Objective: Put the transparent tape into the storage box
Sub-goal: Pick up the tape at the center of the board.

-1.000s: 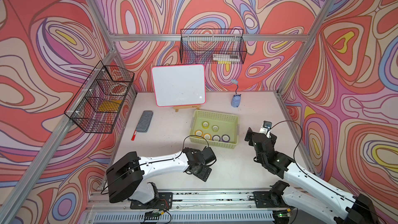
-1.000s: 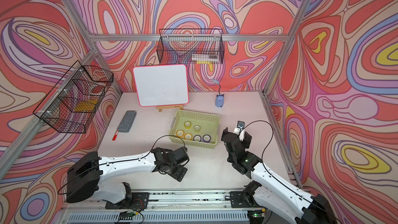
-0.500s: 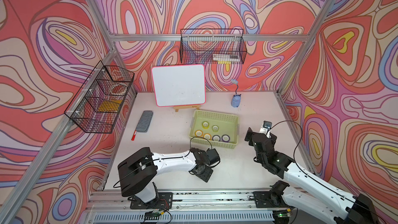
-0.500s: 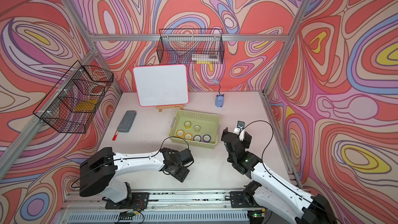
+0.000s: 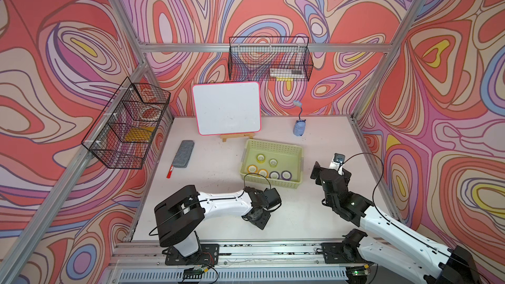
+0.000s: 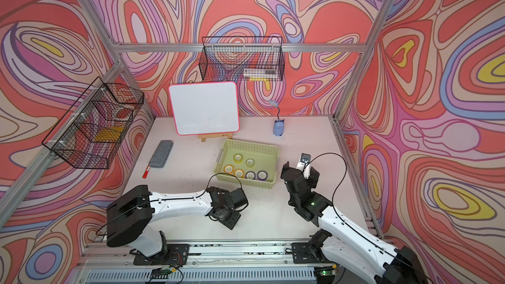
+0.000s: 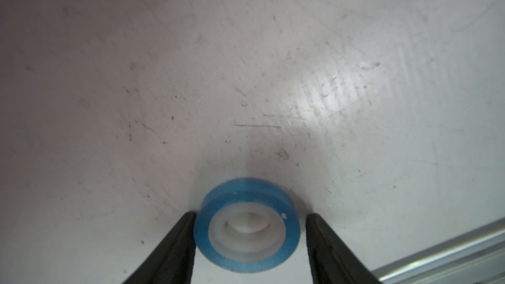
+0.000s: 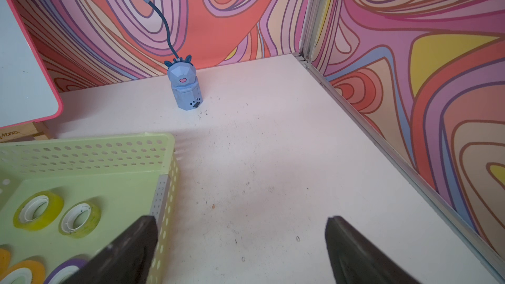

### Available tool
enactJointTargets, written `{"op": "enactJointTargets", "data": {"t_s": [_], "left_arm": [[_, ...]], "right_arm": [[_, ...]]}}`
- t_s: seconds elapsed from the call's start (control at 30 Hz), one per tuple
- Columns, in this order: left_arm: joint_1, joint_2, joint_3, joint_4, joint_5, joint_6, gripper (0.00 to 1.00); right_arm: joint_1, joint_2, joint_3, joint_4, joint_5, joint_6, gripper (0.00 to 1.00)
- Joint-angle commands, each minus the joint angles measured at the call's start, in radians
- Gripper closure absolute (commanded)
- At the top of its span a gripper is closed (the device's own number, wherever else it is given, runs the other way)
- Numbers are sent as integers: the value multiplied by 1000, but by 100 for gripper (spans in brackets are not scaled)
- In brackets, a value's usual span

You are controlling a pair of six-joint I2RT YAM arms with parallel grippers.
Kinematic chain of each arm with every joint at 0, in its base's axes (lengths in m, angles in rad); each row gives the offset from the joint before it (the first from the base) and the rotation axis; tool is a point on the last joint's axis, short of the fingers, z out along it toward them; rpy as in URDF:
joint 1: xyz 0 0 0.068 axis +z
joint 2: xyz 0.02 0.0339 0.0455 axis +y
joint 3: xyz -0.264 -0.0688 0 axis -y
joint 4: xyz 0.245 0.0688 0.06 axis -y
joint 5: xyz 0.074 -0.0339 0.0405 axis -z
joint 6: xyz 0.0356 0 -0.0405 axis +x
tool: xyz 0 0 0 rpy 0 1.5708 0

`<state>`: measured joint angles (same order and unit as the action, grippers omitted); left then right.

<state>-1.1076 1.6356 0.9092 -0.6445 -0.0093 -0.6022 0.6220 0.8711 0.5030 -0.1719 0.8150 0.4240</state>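
L arm has swung its wrist right along the near tabletop [image 5: 218, 176] over the last sec and now sits low, well short of the storage box [image 5: 274, 145]. L end effector [image 7: 250, 214] straddles the transparent tape [image 7: 247, 226], a blue-tinted roll w/ a white core, lying flat near the front rail. One finger [image 7: 175, 244] touches its side and the other looks a sliver off, so it's released rather than clenched and the grasp isn't made yet. So the pick is nearly there; lift and carry to the box remain. The box already holds six rolls (yellow, orange, purple), unchanged. R end effector [image 8: 242, 218] hasn't moved: spread wide, grasping nothing, just beside the box. Hidden: in both top views the L wrist covers the roll entirely. The wrist view crops the finger bases, and contact on the roll's far side can't be read.
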Motion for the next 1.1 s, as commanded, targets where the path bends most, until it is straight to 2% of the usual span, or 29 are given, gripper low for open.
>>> {"op": "enactJointTargets", "data": {"t_s": [0.0,0.2,0.53,0.83,1.07], "left_arm": [[-6,33,13,-21,11,1,40],[-6,34,13,-36,3,-9,44],[-6,-15,69,-102,-61,-6,43],[4,-37,212,-179,-131,49,43],[72,-14,352,-170,-130,116,42]], "right_arm": [[-5,-9,8,-1,8,-3,2],[-5,-8,8,-1,7,-3,2],[-5,-8,8,-1,7,-3,2],[-5,-17,8,-6,12,-2,2],[-5,-23,8,-12,22,5,2]]}}
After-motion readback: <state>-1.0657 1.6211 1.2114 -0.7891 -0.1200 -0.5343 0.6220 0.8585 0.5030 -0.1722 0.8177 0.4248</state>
